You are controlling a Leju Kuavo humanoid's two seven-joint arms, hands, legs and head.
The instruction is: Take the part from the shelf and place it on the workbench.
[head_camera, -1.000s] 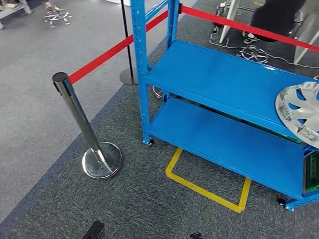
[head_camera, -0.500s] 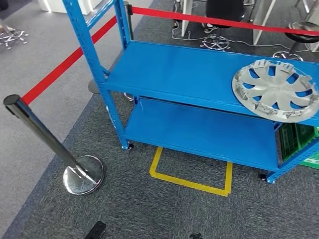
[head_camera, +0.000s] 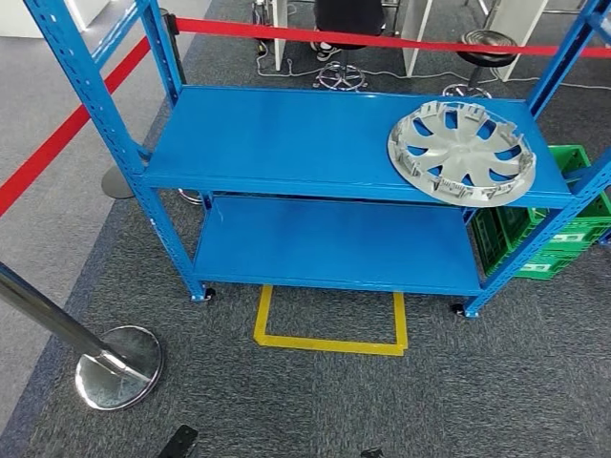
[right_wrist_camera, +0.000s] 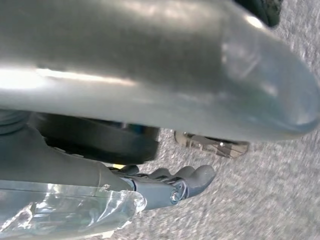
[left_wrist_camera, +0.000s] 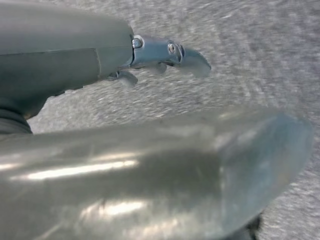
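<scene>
Grey carpet point(head_camera: 303, 401) covers the floor, darker under the rack and paler at nine o'clock. Nearest, both wrist views look down on that carpet: the left hand point(left_wrist_camera: 113, 60) holds nothing, its dark fingers point(left_wrist_camera: 170, 52) stretched out well apart from the thick thumb, and the right hand point(right_wrist_camera: 158, 187) is likewise empty, fingers point(right_wrist_camera: 188, 180) extended and apart from the thumb. At eight o'clock a chrome stanchion point(head_camera: 108, 363) stands on its round base. Just ahead at six o'clock, a yellow tape outline point(head_camera: 330, 329) marks the carpet in front of the blue shelf rack point(head_camera: 288, 143). On the rack's upper shelf at two o'clock lies the part, a silver hubcap point(head_camera: 461, 153), flat with its edge near the shelf's front lip. A green crate point(head_camera: 547, 234) sits on the floor at three o'clock beside the rack. Farther off, a red barrier belt point(head_camera: 346, 38) runs behind the rack at twelve o'clock, with stool bases and a seated person's legs point(head_camera: 349, 19) beyond it.
</scene>
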